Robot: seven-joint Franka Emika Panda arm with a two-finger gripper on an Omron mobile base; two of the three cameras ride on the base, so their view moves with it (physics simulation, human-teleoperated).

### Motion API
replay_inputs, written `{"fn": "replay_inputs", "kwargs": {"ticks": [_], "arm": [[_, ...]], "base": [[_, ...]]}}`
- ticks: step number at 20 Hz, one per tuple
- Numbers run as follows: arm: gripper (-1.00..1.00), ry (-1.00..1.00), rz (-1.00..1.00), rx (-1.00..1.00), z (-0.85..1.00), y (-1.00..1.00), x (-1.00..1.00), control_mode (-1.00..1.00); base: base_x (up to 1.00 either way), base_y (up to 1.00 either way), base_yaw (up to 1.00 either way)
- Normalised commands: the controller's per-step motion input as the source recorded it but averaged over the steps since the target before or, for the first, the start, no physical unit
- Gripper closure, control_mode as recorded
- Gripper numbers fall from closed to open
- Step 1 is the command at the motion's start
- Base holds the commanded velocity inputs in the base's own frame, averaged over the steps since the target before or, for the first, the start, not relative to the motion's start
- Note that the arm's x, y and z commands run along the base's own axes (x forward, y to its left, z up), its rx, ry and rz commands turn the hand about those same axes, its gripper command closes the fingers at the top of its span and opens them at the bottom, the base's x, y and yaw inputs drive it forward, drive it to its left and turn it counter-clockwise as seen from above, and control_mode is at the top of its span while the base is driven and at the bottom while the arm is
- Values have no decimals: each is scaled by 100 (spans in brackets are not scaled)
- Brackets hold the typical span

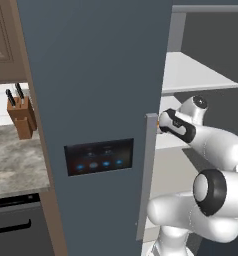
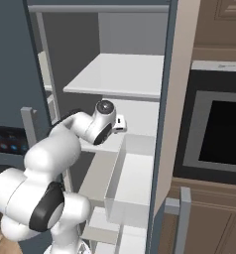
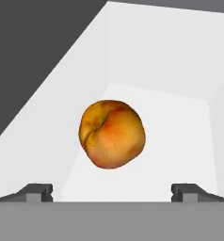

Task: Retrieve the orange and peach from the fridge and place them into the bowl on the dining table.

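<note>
While the fridge (image 2: 90, 34) stands open, the arm reaches onto a pale shelf (image 2: 125, 74). Gripper (image 3: 112, 193): jaws spread wide, empty. Peach (image 3: 112, 133) sits mid-shelf, ahead of the fingertips (image 3: 38, 192). Risk: a round fruit could roll toward the back edge if nudged off-centre. Near-spherical, no clear long axis; stem crease faces the camera's left.

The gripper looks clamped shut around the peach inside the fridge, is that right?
Not quite. In the hand view the gripper is open, its fingertips wide apart, and the peach sits ahead of them on a pale fridge shelf, not yet gripped.
</note>
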Motion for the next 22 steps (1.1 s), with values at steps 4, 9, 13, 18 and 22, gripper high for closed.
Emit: {"fn": "replay_inputs", "kwargs": {"ticks": [4, 9, 13, 18, 22], "arm": [[-100, 0, 0, 0, -13, -4, 43, -100], [-100, 0, 0, 0, -21, -1, 39, -100], [-100, 0, 0, 0, -23, -6, 37, -100], [-100, 0, 0, 0, -23, -2, 22, -100], [-100, 1, 0, 0, -33, 0, -2, -100]], "base": [[0, 0, 0], [0, 0, 0], [0, 0, 0], [0, 0, 0], [0, 0, 0]]}}
